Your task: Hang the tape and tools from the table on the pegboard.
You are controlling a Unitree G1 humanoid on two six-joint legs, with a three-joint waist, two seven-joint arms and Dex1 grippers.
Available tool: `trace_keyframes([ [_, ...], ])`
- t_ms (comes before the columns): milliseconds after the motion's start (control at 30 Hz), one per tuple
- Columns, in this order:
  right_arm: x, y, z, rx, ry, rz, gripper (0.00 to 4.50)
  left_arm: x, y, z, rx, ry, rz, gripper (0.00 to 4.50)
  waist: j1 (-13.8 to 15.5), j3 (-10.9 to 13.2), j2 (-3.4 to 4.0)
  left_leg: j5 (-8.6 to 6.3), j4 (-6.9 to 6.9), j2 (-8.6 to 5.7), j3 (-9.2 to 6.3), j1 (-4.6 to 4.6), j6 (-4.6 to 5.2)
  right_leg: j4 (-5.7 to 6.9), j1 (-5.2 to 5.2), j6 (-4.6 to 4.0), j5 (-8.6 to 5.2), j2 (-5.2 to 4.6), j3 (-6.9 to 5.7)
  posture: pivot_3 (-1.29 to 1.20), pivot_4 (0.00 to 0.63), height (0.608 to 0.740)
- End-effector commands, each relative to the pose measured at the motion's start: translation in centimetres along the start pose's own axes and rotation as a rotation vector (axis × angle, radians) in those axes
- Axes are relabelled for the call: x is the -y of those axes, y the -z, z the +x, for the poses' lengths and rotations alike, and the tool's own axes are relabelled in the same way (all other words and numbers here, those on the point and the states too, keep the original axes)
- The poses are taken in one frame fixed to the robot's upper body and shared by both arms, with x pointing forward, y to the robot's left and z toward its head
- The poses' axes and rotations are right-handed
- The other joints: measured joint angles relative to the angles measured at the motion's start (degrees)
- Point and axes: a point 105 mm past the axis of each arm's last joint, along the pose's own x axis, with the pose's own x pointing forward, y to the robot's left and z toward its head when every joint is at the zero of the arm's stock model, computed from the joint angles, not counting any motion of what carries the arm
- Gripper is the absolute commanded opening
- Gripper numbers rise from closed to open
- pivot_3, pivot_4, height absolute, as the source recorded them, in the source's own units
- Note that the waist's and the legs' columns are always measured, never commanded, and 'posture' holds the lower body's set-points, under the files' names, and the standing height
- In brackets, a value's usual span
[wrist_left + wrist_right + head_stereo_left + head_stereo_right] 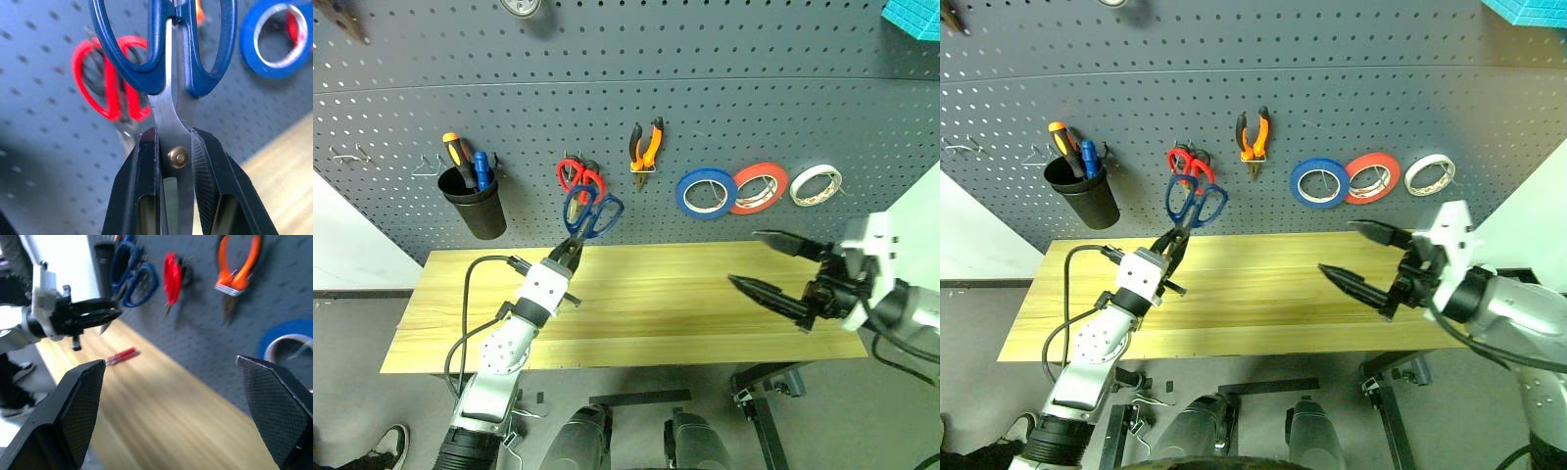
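- Your left gripper [574, 243] is clamped on the blades of the dark blue-handled scissors [592, 213], right at the brass pivot; in the left wrist view the two black fingers [139, 191] press the steel from both sides.
- You are holding those scissors handles-up in front of the dark grey perforated pegboard [744, 127], just below and partly overlapping the red-handled scissors [578, 176] that hang on a hook.
- Your right gripper [773, 264] is spread wide and holds nothing; it hovers over the right end of the long light yellowish wooden table [656, 313], well apart from the left one.
- The orange-and-black-handled pliers [645, 145] already hang on the pegboard, jaws pointing down, to the right of the red-handled scissors.
- The wide blue ring of tape [705, 192] hangs further right, touching or overlapping the red-orange tape roll [759, 187]; the white tape roll [816, 184] hangs beside that.
- The slim red-handled screwdriver [122, 355] lies flat on the table near your left gripper, as the right wrist view shows.
- A black cup [475, 206] hangs at the left of the pegboard, holding an orange-handled screwdriver [456, 152] and a blue-handled screwdriver [481, 168].
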Motion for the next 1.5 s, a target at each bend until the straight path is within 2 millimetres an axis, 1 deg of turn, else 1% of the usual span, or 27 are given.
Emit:
trace_keyframes([
  [33, 0.0, -0.8, -0.3, 0.020, -0.005, -0.036, 4.50, -1.3, -2.4, 0.1, 0.106, -0.050, 0.013, 0.57, -0.01, 0.00, 0.00, 0.00, 0.00, 0.00, 0.01, 0.00, 0.00, 0.00, 0.00, 0.00, 0.00, 0.00, 0.01, 0.01, 0.106, 0.740],
  [200, 0.1, -1.6, -0.2, 0.048, -0.011, -0.044, 4.50, -1.6, -1.9, 0.3, 0.092, -0.052, -0.002, 0.57, 0.02, 0.00, 0.00, 0.00, 0.00, 0.00, 0.03, 0.00, 0.01, 0.00, -0.01, 0.00, 0.00, -0.01, 0.02, 0.01, 0.106, 0.740],
  [400, 0.4, -2.0, -0.6, 0.057, -0.003, -0.047, 4.50, -2.2, -1.4, 0.7, 0.085, -0.055, -0.010, 0.57, 0.04, 0.00, 0.00, 0.00, 0.02, -0.01, 0.04, 0.00, 0.01, -0.01, 0.02, 0.02, 0.01, -0.01, 0.02, 0.00, 0.100, 0.740],
  [533, 0.3, -2.1, -0.5, 0.060, -0.003, -0.048, 4.50, -2.4, -0.5, 1.0, 0.063, -0.059, -0.024, 0.57, 0.03, -0.02, 0.01, 0.00, 0.04, 0.00, 0.04, 0.00, 0.01, 0.01, 0.01, 0.02, 0.01, 0.00, 0.02, 0.00, 0.096, 0.740],
  [833, 0.2, -2.1, -0.1, 0.064, -0.007, -0.049, 4.50, -1.5, 1.6, 2.0, 0.008, -0.003, -0.105, 0.57, -0.04, -0.05, 0.02, 0.00, 0.07, -0.01, 0.05, 0.00, 0.01, 0.03, 0.01, 0.04, 0.03, 0.01, 0.03, -0.01, 0.087, 0.740],
  [1100, 0.1, -2.0, -0.1, 0.059, -0.002, -0.048, 4.50, -1.6, 1.8, 2.7, 0.006, 0.015, -0.133, 0.57, -0.08, -0.36, 0.03, 0.01, 0.11, -0.01, 0.05, 0.00, 0.01, 0.05, 0.02, 0.05, 0.04, 0.01, 0.03, -0.01, 0.078, 0.740],
  [1233, 0.2, -1.7, 0.0, 0.046, 0.001, -0.044, 4.50, -1.3, 1.6, 2.9, 0.017, 0.028, -0.138, 0.57, -0.08, -0.81, 0.04, 0.01, 0.11, -0.01, 0.06, 0.00, 0.01, 0.05, 0.02, 0.06, 0.05, 0.02, 0.03, -0.01, 0.078, 0.740],
  [1300, 0.2, -1.6, -0.1, 0.043, 0.004, -0.044, 4.50, -1.4, 1.5, 2.9, 0.019, 0.024, -0.137, 0.57, -0.09, -0.84, 0.04, 0.01, 0.12, -0.01, 0.06, 0.02, 0.01, 0.05, 0.05, 0.07, 0.05, 0.02, 0.04, -0.01, 0.079, 0.740],
  [1500, 0.3, -1.5, -0.1, 0.038, 0.007, -0.044, 4.50, -2.2, 2.1, 2.9, -0.001, 0.000, -0.127, 0.57, -0.09, -0.86, 0.04, 0.01, 0.16, -0.01, 0.05, 0.04, 0.01, 0.07, 0.07, 0.08, 0.07, 0.03, 0.05, -0.01, 0.081, 0.740],
])
